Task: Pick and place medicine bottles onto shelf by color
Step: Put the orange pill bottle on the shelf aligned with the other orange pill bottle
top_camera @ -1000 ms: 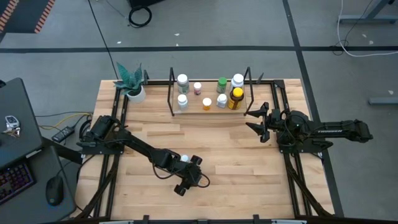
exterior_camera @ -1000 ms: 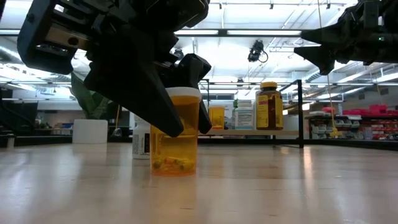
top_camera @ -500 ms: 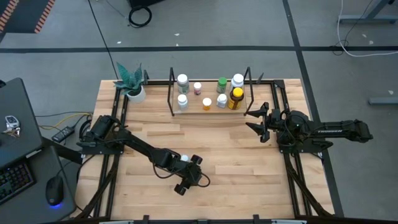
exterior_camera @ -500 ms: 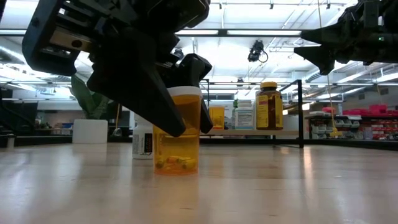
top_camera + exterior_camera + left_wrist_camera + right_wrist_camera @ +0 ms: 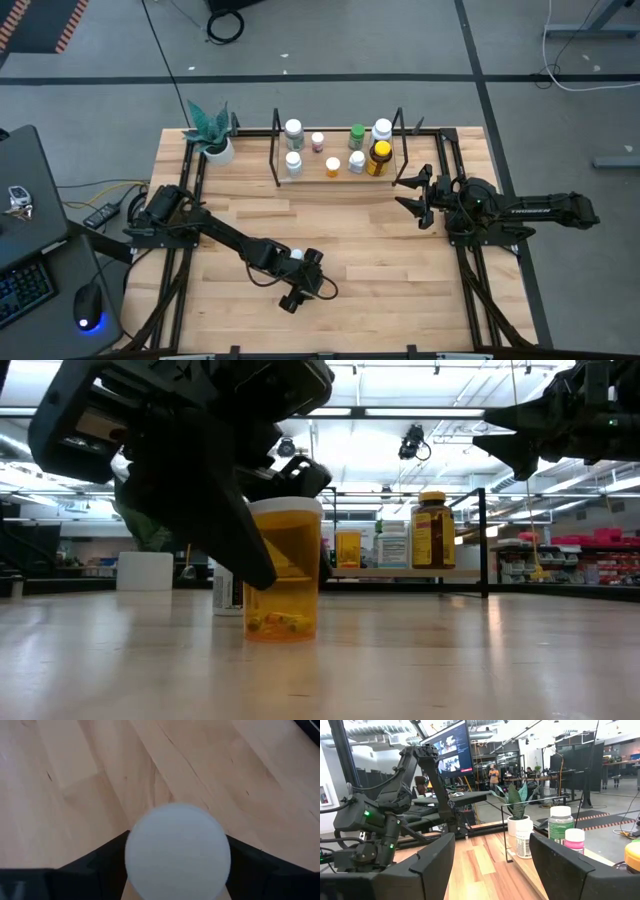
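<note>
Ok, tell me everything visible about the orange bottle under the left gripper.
The orange bottle is a translucent orange plastic vial with a wide white cap, and a few small pills lie at its bottom. It stands upright on the wooden table, in the front middle, well away from the shelf. The left gripper is down over it, a dark finger on either side of the cap. Whether the fingers press on it cannot be told.
</note>
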`<action>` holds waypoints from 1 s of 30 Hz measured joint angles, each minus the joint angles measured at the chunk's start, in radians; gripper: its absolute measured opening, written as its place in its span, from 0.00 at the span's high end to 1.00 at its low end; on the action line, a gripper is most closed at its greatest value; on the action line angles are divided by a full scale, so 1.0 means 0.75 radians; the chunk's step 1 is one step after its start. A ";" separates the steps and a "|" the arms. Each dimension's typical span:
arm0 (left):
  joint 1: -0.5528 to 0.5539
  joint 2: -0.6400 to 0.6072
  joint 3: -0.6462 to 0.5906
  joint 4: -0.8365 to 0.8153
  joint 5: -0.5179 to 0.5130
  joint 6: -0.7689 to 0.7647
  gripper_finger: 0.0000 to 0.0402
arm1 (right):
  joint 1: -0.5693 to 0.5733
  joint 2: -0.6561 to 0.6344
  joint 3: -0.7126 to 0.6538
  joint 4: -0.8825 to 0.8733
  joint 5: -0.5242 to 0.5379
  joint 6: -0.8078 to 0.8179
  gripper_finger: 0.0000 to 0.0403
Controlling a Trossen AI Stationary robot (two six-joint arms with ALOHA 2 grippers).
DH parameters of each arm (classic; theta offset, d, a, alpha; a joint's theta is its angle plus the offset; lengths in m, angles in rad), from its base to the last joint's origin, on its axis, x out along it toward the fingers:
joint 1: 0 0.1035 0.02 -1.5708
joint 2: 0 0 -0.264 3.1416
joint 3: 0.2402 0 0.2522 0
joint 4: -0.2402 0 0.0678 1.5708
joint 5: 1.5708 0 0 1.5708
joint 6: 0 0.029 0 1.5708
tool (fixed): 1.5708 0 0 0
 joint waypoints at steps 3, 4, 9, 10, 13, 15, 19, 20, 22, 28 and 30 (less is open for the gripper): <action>0.000 0.000 0.000 -0.017 0.001 -0.036 0.31 | 0.000 0.000 0.000 0.000 0.000 0.000 0.34; 0.000 0.000 0.000 -0.016 0.000 -0.043 0.31 | 0.000 0.000 0.000 0.000 0.000 0.000 0.34; 0.000 -0.013 0.001 -0.011 0.000 -0.073 0.31 | 0.000 0.000 0.000 0.000 0.000 0.000 0.34; 0.001 -0.016 0.001 -0.016 0.000 -0.088 0.31 | 0.000 0.000 0.000 0.000 0.000 0.000 0.34; 0.002 -0.019 0.001 -0.039 0.000 -0.106 0.29 | 0.000 0.000 0.000 0.000 0.000 0.000 0.34; 0.002 -0.019 0.001 -0.052 -0.001 -0.123 0.27 | 0.000 0.000 0.000 0.001 0.000 0.000 0.34; -0.003 -0.020 0.001 -0.083 -0.001 -0.151 0.22 | 0.000 0.000 0.000 0.001 0.000 0.000 0.34; -0.003 -0.020 0.001 -0.090 0.000 -0.164 0.21 | 0.000 0.000 0.000 0.000 0.000 0.000 0.34; -0.003 -0.036 0.001 -0.122 0.000 -0.172 0.19 | 0.000 0.000 0.000 0.000 0.000 0.000 0.34; -0.002 -0.093 0.001 -0.187 0.000 -0.236 0.17 | 0.000 0.000 0.000 0.000 0.000 0.000 0.34; -0.004 -0.104 0.002 -0.248 0.000 -0.249 0.18 | 0.000 0.000 0.000 0.001 0.000 0.000 0.34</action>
